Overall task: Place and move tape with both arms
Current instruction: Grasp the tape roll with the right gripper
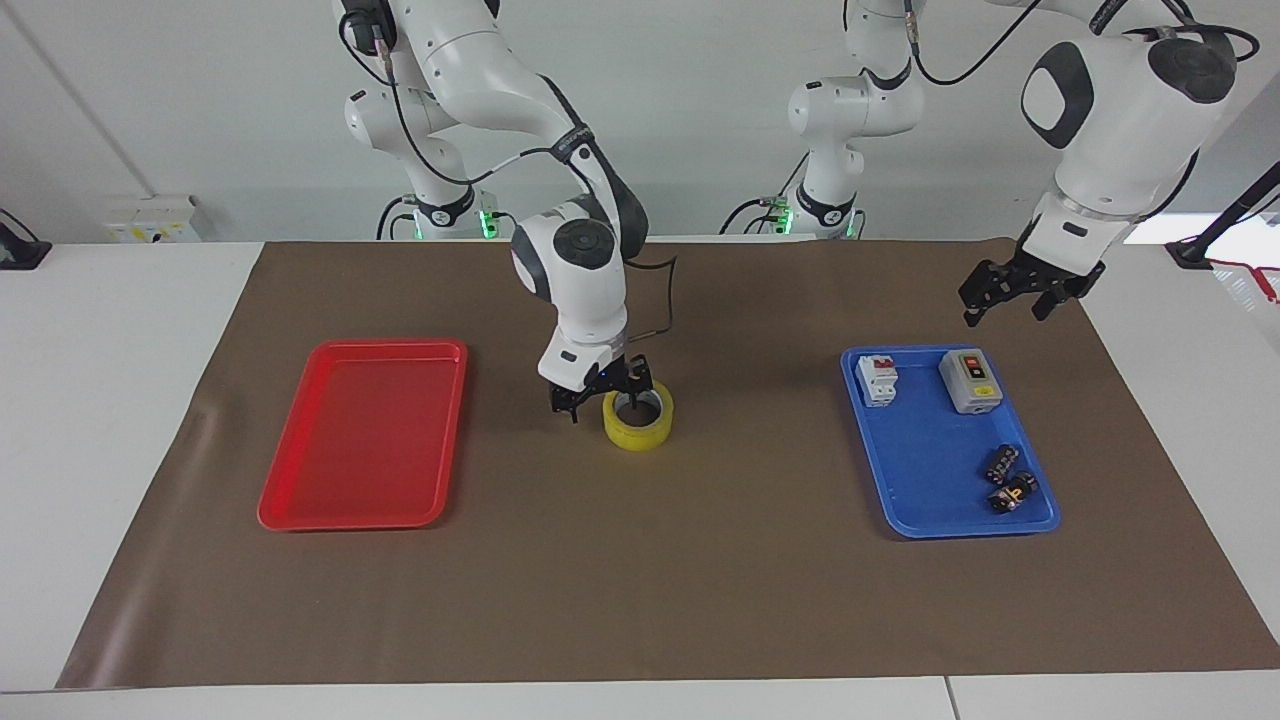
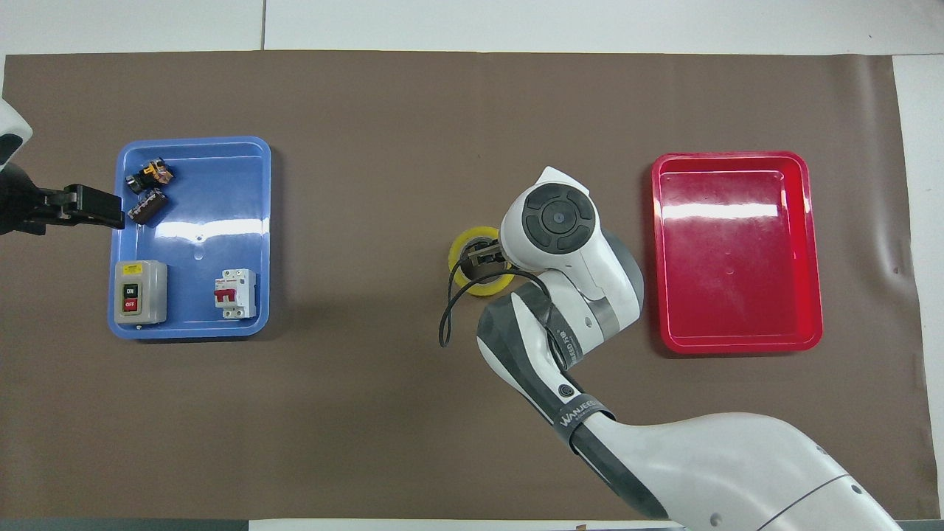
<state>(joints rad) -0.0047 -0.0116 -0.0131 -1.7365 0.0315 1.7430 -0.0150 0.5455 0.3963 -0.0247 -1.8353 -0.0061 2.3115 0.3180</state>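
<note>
The yellow tape roll [image 1: 648,431] lies flat on the brown mat [image 1: 640,580] in the middle of the table, between the two trays. My right gripper [image 1: 603,400] is down at the roll, open, one finger inside the core and one outside the wall on the side toward the red tray. In the overhead view the right wrist covers the tape's right edge and part of the right gripper [image 2: 483,257]. My left gripper [image 1: 1008,300] is open and empty, raised over the mat by the blue tray's edge; it also shows in the overhead view [image 2: 109,209].
An empty red tray [image 1: 365,440] lies toward the right arm's end. A blue tray [image 1: 930,470] toward the left arm's end holds a circuit breaker [image 1: 878,380], a grey switch box [image 1: 970,381] and small black parts [image 1: 1006,478].
</note>
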